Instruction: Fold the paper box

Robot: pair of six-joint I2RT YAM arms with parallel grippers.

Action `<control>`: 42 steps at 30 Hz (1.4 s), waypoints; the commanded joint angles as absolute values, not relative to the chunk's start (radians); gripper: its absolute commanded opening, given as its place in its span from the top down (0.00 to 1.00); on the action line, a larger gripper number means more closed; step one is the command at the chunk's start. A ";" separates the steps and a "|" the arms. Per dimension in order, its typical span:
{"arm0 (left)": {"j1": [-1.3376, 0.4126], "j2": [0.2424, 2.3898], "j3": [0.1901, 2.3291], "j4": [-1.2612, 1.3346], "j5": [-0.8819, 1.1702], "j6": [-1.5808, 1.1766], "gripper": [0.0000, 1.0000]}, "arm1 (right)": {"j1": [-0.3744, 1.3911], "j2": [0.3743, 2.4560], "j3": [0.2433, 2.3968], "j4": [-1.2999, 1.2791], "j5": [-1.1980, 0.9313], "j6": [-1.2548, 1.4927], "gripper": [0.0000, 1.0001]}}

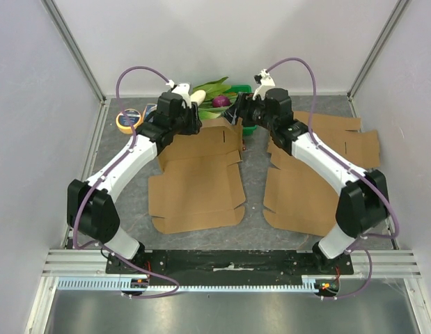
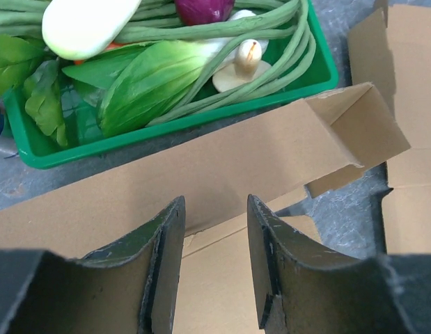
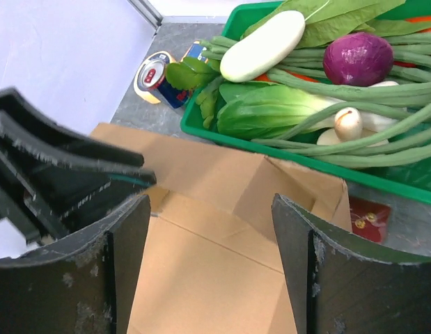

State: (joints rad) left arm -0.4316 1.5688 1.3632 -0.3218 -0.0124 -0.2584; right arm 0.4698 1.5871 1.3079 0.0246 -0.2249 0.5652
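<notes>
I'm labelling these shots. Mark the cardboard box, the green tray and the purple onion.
cardboard box [image 1: 201, 188]: top view, on its flat middle panel.
green tray [image 2: 201, 120]: left wrist view, on its near wall.
purple onion [image 3: 359, 59]: right wrist view, middle of its skin.

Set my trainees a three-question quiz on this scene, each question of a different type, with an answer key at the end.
1. True or false: the cardboard box between the two arms lies completely flat.
2. Which of these lies in the green tray? A) a purple onion B) a banana C) a bottle
3. In the overhead view, what round yellow thing sits to the left of the tray?
Key: 1. False, its back wall stands up. 2. A. 3. A tape roll.
</notes>
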 commanded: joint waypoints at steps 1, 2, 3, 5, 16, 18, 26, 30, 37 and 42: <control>-0.431 1.539 1.341 -0.310 -0.075 -0.233 0.53 | 0.471 1.686 1.410 0.021 -0.224 0.689 0.23; -0.431 1.536 1.324 -0.310 -0.083 -0.244 0.52 | 0.472 1.700 1.428 0.014 -0.222 0.695 0.25; -0.431 1.532 1.313 -0.308 -0.083 -0.247 0.53 | 0.474 1.724 1.436 0.012 -0.230 0.698 0.25; -0.431 1.531 1.284 -0.301 -0.075 -0.258 0.53 | 0.477 1.744 1.443 0.012 -0.238 0.710 0.27; -0.428 1.393 1.238 -0.294 -0.084 -0.294 0.27 | 0.492 1.732 1.348 0.089 -0.249 0.735 0.32; -0.425 1.292 1.203 -0.293 -0.136 -0.317 0.21 | 0.491 1.717 1.338 0.083 -0.236 0.688 0.29; -0.422 0.852 0.583 -0.022 -0.468 -0.468 0.28 | 0.476 1.707 1.360 0.048 -0.285 0.551 0.16; -0.414 0.842 0.466 0.136 -0.520 -0.468 0.43 | 0.474 1.724 1.391 0.046 -0.328 0.558 0.16; -0.289 1.123 0.577 0.204 -0.416 -0.370 0.47 | 0.472 1.720 1.423 0.038 -0.351 0.563 0.16; -0.236 1.213 0.632 0.245 -0.316 -0.298 0.45 | 0.472 1.730 1.436 0.031 -0.353 0.574 0.17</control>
